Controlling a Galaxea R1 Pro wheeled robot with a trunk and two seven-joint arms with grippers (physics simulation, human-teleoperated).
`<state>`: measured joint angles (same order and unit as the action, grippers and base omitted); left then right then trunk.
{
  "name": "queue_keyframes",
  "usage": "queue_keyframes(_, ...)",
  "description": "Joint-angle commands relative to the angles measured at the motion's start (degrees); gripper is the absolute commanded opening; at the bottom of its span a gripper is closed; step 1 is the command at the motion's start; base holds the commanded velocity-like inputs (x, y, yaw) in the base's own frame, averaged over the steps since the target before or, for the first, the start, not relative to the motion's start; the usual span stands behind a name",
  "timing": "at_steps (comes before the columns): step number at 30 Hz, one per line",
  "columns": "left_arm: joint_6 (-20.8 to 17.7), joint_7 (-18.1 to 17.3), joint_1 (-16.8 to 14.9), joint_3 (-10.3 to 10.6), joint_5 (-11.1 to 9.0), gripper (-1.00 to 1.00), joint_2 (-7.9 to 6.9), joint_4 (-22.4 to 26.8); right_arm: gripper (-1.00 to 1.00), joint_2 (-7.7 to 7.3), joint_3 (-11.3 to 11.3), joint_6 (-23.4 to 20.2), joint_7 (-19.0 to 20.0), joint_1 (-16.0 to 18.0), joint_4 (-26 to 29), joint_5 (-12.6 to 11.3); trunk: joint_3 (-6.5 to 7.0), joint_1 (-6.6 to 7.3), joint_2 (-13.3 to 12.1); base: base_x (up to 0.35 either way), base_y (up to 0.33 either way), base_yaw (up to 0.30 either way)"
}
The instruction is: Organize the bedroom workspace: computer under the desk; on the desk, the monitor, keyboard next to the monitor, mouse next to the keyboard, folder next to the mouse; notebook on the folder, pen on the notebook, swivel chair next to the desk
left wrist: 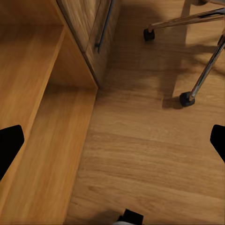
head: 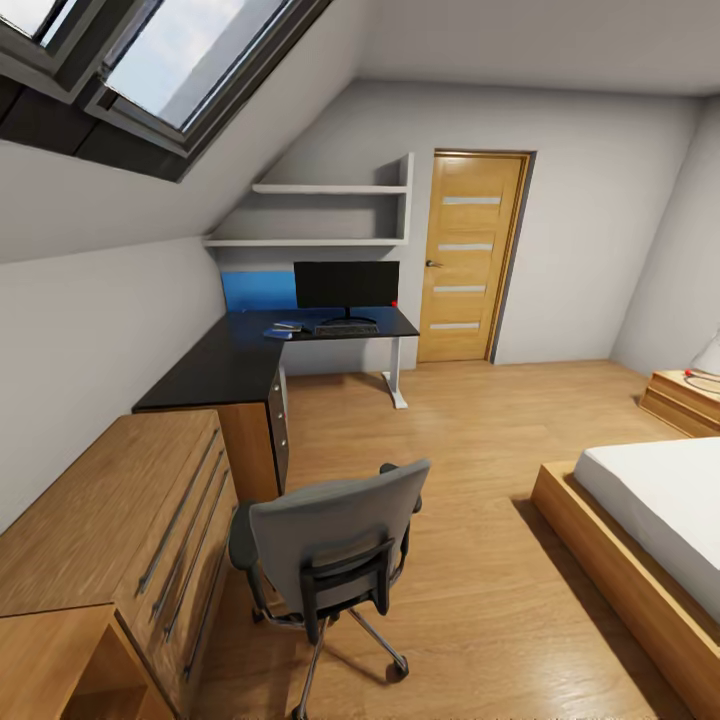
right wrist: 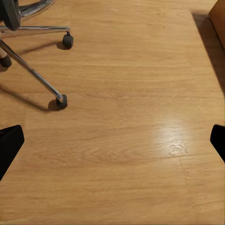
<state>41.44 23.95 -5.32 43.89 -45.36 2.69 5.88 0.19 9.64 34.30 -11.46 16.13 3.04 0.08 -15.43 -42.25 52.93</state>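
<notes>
The swivel chair point(head: 330, 540) stands on the plank floor in front of me with its grey back toward me, hiding the seat. Its casters point(left wrist: 186, 98) and metal legs point(right wrist: 33, 72) show in both wrist views. Farther off is the black L-shaped desk point(head: 225, 365). On it, the monitor point(head: 346, 285) stands upright with the keyboard point(head: 346, 328) in front of it. Small flat items point(head: 283, 330), one bluish, lie left of the keyboard, too small to tell apart. My left gripper point(left wrist: 112, 145) and right gripper point(right wrist: 112, 145) hang open over bare floor, holding nothing.
A light-wood drawer chest point(head: 120, 540) lines the left wall beside the chair. A bed point(head: 650, 510) in a wooden frame fills the right side, with a low nightstand point(head: 685, 395) beyond. The door point(head: 470, 255), wall shelves point(head: 330, 215) and a blue panel point(head: 258, 290) are at the back.
</notes>
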Motion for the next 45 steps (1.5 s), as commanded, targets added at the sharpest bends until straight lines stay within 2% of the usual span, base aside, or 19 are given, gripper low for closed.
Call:
queue_keyframes(1, 0.1, 0.5, 0.0, 0.5, -0.1, 1.00, -0.01, 0.0, 1.00, 0.04, 0.5, 0.1, -0.5, 0.0, -0.1, 0.0, -0.26, -0.23, 0.5, -0.025, 0.000, 0.000)
queue_keyframes(17, 0.0, 0.5, 0.0, 0.4, -0.3, 1.00, 0.01, 0.0, 1.00, -0.09, 0.4, 0.1, -0.5, 0.0, 0.0, 0.0, -3.19, -3.74, 6.9, -0.005, 0.000, 0.000)
queue_keyframes(38, -0.3, 0.5, 0.0, 0.3, -1.0, 1.00, -0.05, 0.0, 1.00, -0.19, 0.4, 0.1, -0.5, 0.0, 0.1, 0.0, -8.65, -8.35, 15.3, 0.000, 0.000, 0.000)
queue_keyframes(45, -1.8, 0.5, 0.0, 0.4, -1.1, 1.00, -0.05, 0.0, 1.00, -0.19, 0.4, 0.1, -0.5, 0.1, 0.1, 0.0, -10.13, -9.89, 18.1, 0.000, 0.000, 0.000)
